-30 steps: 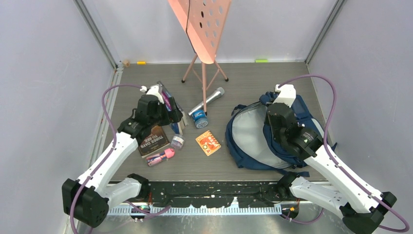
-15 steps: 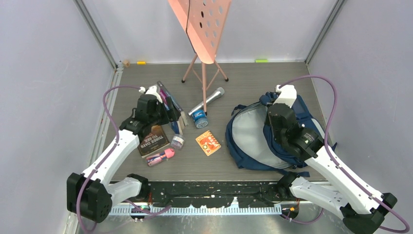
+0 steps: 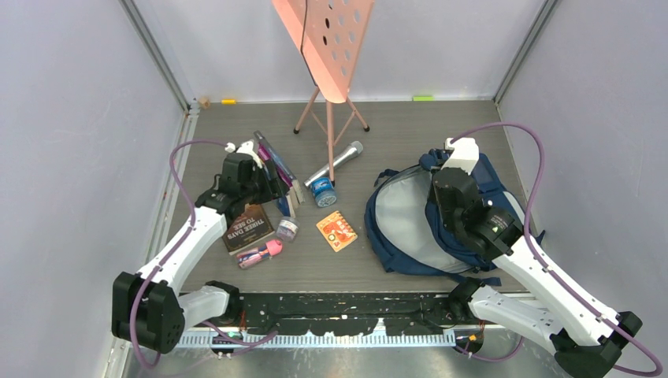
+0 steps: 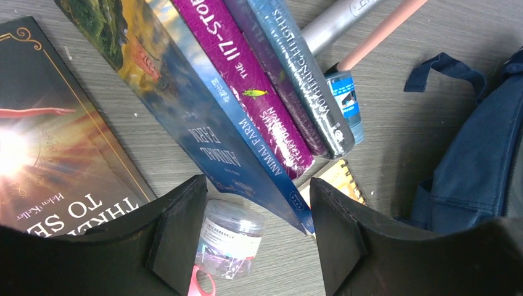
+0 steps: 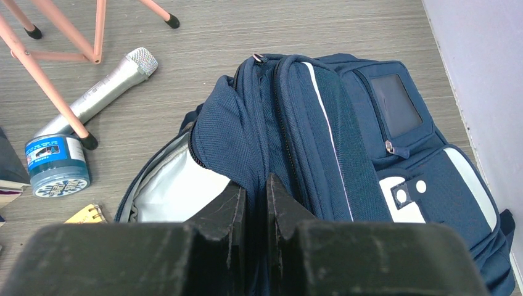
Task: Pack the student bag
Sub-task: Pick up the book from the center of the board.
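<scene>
Two arms: one on each side of the grey worktop (image 3: 410, 126), bases at its near edge.
Left claw (image 4: 256, 188): fingers wide apart, set astride the lower corner of one leaning book; corner close against the right-hand finger, no clamp visible.
Flat book (image 3: 248, 227): one, dark cover reading "Three Days to See", lying under the left wrist.
Leaning books: three readable titles, "Animal Farm" (image 4: 203, 129), a magenta "117-Storey" (image 4: 247, 80) and "Wuthering Heights" (image 4: 302, 74), pressed cover to cover and tilted; a darker purple band before the last, separate book or not, cannot tell.
Clear jar (image 4: 231, 237): one, small, just beside the flat book's right edge; contents too small to make out.
Pink item (image 3: 264, 252): one, at the flat book's near corner; kind unclear.
Blue tin (image 5: 57, 163): one, round, closed, just beside a black foot of the stand; contents hidden.
Microphone (image 5: 105, 92): one, silver, lying flat behind the tin.
Orange notepad (image 3: 336, 230): one, spiral-bound, flat between jar and bag.
Music stand (image 3: 327, 47): one, salmon pink, perforated desk, thin legs, back centre.
Student bag (image 5: 308, 123): one, navy, lying on the right half of the worktop, main compartment unzipped; pale grey lining showing in its mouth; grey-patched front pockets turned toward the right wall.
Right claw (image 5: 255, 182): fingers nearly together, pinching a fold of the bag's navy rim at the mouth, fold raised above the lining.
</scene>
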`<state>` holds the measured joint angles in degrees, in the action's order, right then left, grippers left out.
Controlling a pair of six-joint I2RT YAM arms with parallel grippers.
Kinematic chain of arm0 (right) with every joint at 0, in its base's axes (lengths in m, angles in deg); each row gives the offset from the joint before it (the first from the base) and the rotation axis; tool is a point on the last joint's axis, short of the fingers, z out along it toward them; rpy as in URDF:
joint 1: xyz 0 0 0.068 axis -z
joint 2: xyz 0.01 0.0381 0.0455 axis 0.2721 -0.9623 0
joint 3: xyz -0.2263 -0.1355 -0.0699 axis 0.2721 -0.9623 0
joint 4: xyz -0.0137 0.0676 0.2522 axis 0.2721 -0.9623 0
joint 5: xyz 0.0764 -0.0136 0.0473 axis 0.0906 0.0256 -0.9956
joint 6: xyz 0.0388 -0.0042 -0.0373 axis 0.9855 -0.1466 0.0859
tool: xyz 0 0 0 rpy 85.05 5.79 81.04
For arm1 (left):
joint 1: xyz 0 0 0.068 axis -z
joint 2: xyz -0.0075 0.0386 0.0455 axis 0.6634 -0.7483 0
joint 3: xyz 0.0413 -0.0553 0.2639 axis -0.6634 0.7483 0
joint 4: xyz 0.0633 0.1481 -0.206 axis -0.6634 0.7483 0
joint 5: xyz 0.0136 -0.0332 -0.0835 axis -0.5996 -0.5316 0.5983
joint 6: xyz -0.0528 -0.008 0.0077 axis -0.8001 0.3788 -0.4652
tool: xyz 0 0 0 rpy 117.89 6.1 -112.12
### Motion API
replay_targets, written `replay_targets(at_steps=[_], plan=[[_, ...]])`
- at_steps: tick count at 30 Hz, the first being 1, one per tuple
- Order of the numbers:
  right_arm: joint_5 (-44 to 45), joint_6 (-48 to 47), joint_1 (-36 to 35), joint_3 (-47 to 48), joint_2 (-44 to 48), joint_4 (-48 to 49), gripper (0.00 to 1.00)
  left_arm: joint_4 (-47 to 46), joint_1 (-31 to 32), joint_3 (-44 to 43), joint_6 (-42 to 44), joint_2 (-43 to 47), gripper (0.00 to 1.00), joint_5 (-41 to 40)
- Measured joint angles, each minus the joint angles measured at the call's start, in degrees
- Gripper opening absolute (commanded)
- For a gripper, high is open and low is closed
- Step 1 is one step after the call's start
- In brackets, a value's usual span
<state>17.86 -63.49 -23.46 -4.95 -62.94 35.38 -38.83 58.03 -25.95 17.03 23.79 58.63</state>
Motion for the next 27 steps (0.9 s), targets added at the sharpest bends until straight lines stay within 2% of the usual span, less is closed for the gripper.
replay_targets(at_steps=[13,20,27], plan=[[-0.2,0.0,0.0,-0.2,0.0,0.1,0.0,0.7,-1.1,3.2,1.1,4.2,0.62,-0.7],[-0.2,0.1,0.0,-0.4,0.0,0.4,0.0,-0.5,-3.8,7.0,0.2,6.6,0.57,0.5],[-0.4,0.4,0.0,-0.4,0.0,0.4,0.0,-3.0,-8.4,8.5,-0.7,3.8,0.49,3.1]])
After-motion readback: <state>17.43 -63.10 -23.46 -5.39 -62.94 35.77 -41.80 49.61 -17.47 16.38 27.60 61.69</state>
